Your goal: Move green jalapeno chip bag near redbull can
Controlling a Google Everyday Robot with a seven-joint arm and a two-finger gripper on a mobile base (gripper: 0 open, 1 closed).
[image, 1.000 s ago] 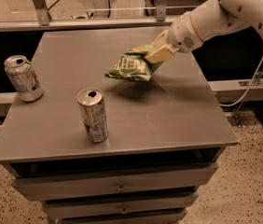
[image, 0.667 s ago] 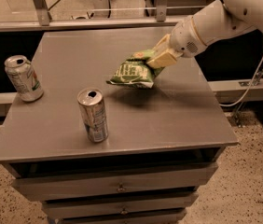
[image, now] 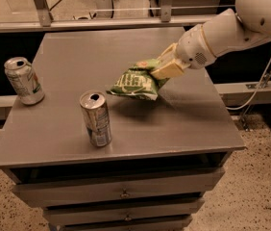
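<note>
The green jalapeno chip bag (image: 136,83) hangs in the air just above the grey table top (image: 183,124), a little right of centre. My gripper (image: 160,70) is shut on the bag's right end and comes in from the upper right on a white arm. The redbull can (image: 96,118), slim and silver-blue with an open pull-tab top, stands upright near the table's front edge, to the lower left of the bag, with a small gap between them.
A wider silver-white can with green and red marks (image: 24,80) stands at the table's left edge. Drawers (image: 121,192) sit under the table top. A railing (image: 102,23) runs behind the table. A cable (image: 260,85) hangs at the right.
My gripper has carried the bag forward, closer to the redbull can. Both cans have stayed in place.
</note>
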